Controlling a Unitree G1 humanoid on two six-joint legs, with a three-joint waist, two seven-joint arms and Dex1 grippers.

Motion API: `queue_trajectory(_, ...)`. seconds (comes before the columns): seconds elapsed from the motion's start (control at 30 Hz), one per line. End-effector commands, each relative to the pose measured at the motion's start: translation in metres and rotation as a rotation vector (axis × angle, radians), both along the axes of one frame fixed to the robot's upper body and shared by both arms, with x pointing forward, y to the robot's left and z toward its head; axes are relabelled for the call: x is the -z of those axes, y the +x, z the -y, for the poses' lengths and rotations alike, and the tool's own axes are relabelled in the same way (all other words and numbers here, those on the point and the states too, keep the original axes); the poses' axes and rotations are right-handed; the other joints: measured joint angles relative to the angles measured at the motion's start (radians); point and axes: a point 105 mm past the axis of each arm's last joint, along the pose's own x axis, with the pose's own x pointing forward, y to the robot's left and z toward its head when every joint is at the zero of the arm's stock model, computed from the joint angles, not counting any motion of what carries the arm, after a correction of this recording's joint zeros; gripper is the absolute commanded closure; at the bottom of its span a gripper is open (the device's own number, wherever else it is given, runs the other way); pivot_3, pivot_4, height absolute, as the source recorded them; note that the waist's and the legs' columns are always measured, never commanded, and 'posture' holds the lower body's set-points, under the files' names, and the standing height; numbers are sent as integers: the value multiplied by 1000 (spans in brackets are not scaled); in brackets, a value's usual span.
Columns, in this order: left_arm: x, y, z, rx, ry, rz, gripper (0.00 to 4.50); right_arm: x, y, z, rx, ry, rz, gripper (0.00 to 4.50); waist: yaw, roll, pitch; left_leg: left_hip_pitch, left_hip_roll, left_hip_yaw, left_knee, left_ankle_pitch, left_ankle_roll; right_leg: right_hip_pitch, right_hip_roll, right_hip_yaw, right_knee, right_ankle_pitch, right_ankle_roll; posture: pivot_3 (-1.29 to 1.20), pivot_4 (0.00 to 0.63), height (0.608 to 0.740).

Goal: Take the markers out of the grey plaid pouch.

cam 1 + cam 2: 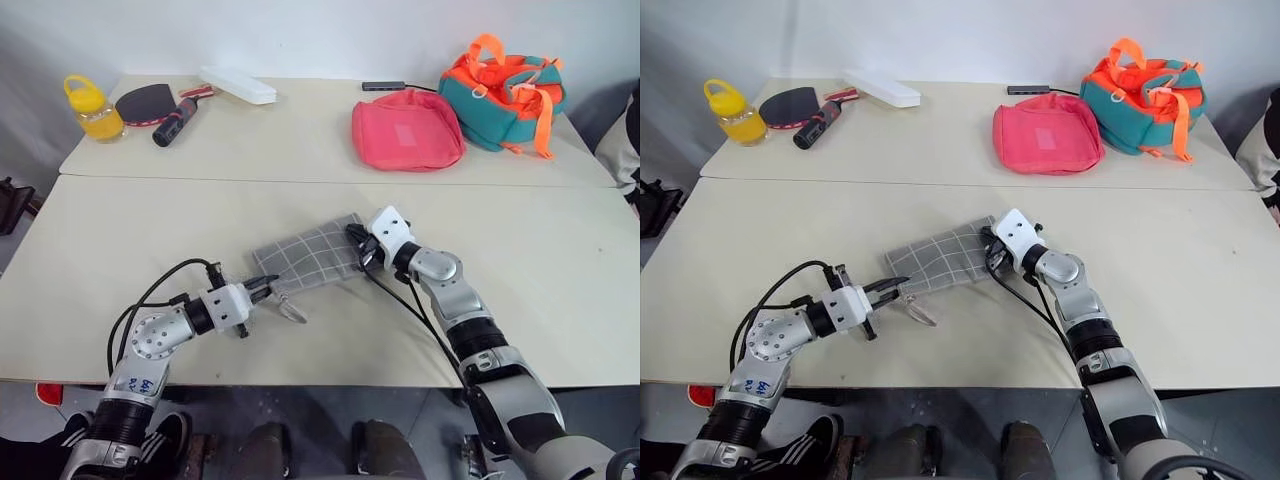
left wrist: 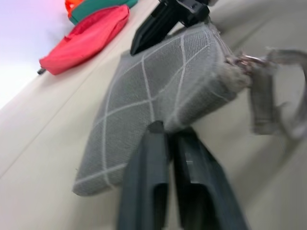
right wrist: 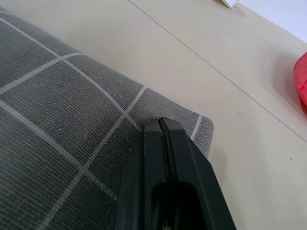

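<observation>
Both grippers, left [image 1: 266,287] and right [image 1: 358,247], were at opposite ends of the grey plaid pouch [image 1: 312,254], mid-table; soft and light, it seemed best opened by its zipper loop [image 1: 292,309].

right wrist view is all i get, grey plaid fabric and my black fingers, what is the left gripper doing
Observer: The left gripper is closing on the near left corner of the grey plaid pouch, beside the zipper pull.
Operator: and my right one, which end is it on
Observer: The right gripper is shut against the pouch's opposite, right end, so the pouch lies between the two grippers.
Operator: any markers out yet
Observer: None lie on the table around the pouch, and the pouch looks closed.
</observation>
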Motion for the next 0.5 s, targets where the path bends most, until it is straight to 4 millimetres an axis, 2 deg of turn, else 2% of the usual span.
queue_trajectory(0.03,-6,0,-2,-1,-9,33,4465,4,-2,6,13,5,-13,4500,0,0,0,0,0,0,0,0,0,0,0,0,0,0,0,0,150,740)
queue_trajectory(0.13,-6,-2,0,4,-9,34,4465,-1,-3,4,-8,56,-25,4500,0,0,0,0,0,0,0,0,0,0,0,0,0,0,0,0,150,740)
queue_trajectory(0.23,-5,-2,2,-4,-14,38,4500,-13,-10,4,-76,113,-43,3898,1,0,0,0,0,0,0,0,0,0,0,0,0,0,0,0,150,740)
queue_trajectory(0.3,-5,-2,2,-12,-16,43,4500,-28,-16,6,-106,202,-47,3228,0,0,0,0,0,0,0,0,0,0,0,-1,0,0,0,0,150,740)
queue_trajectory(0.37,-6,-1,5,-22,-20,50,4500,-44,-30,6,-176,275,-57,2509,1,0,0,0,0,0,0,0,0,0,0,-1,0,0,0,0,150,740)
queue_trajectory(0.5,-3,0,11,-55,-39,49,4500,-55,-86,4,-410,329,-213,1175,9,0,0,-2,0,-3,0,0,0,0,0,-2,-2,0,0,0,150,740)
